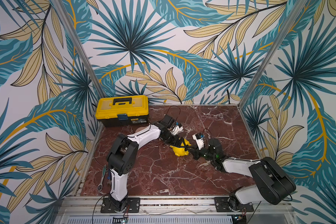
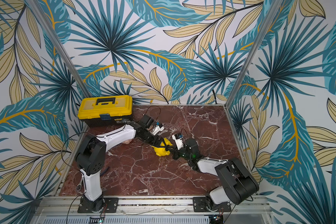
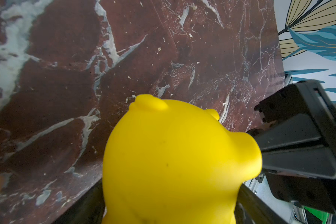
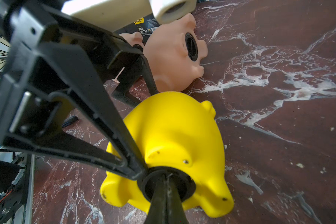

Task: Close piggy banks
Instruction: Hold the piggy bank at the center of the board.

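Right gripper (image 4: 166,182) has its jaws pressed together, tips buried in the middle of the black plug (image 4: 186,187) that sits in the belly hole of the yellow piggy bank (image 4: 178,131). Whether they pinch a rib on the plug or only push on it, I cannot tell. Left gripper (image 1: 179,144) is clamped across the pig's body, a finger on each flank, bracing it on its side near the centre of the marble table (image 1: 163,174).

In both top views the left arm reaches in from 10 o'clock and the right from 3 o'clock. A pink piggy bank (image 4: 169,64) lies at about 10 o'clock of the yellow one, under the left forearm, with a black disc in its belly. A second pink one (image 4: 133,36) shows behind it, mostly hidden, before the toolbox (image 1: 122,111) in the 11 o'clock corner.

The step in hand looks like seating the yellow pig's plug, probably the last closure. Next comes a firm push or twist along the hole's axis, the left grip resisting, then a straight retreat that leaves the plug in place.
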### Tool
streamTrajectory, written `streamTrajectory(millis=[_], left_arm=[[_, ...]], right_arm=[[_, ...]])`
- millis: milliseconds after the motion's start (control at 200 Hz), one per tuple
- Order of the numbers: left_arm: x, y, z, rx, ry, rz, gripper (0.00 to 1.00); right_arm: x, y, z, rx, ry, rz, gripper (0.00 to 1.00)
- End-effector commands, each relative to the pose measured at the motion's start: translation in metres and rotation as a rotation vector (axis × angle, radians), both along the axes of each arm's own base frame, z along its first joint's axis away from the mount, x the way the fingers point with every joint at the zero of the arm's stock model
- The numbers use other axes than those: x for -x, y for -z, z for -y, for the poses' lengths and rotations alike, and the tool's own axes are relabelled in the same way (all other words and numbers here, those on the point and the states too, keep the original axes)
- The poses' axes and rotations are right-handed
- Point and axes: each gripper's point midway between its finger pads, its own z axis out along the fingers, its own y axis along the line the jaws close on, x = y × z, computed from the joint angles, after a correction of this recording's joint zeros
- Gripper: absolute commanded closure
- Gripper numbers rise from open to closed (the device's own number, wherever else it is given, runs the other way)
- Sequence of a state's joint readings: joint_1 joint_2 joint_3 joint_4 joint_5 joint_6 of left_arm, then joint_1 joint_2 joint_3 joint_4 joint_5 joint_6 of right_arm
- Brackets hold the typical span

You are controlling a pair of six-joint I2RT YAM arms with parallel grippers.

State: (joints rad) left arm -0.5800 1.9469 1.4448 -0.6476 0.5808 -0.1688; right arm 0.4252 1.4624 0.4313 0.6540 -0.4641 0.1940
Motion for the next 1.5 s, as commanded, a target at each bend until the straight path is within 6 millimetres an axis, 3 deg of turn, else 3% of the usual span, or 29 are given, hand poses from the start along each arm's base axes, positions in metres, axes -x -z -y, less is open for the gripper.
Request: streamTrajectory(millis=[0,345,901,1061,1497], left_arm=[[0.031,0.057,-0.018,-0.152,0.009,-0.16,0.09],[0.03,0.055,-0.017,-0.149,0.006,-0.156,0.09],[0.029,0.055,-0.017,-0.153,0.001,-0.156,0.09],[0.028,0.054,-0.017,-0.15,0.0,-0.154,0.09],[0.027,0.055,-0.017,-0.152,-0.001,-0.152,0.09]], right_arm=[[-0.005,0.0,-0.002,-0.016,0.015,-0.008,1.0],[-0.01,0.0,-0.005,-0.071,0.038,-0.033,1.0],[-0.011,-0.009,0.006,-0.161,0.152,-0.043,1.0],[-0.009,-0.001,0.01,-0.114,0.155,-0.025,1.0],[-0.001,-0.003,0.019,-0.032,0.141,0.056,1.0]])
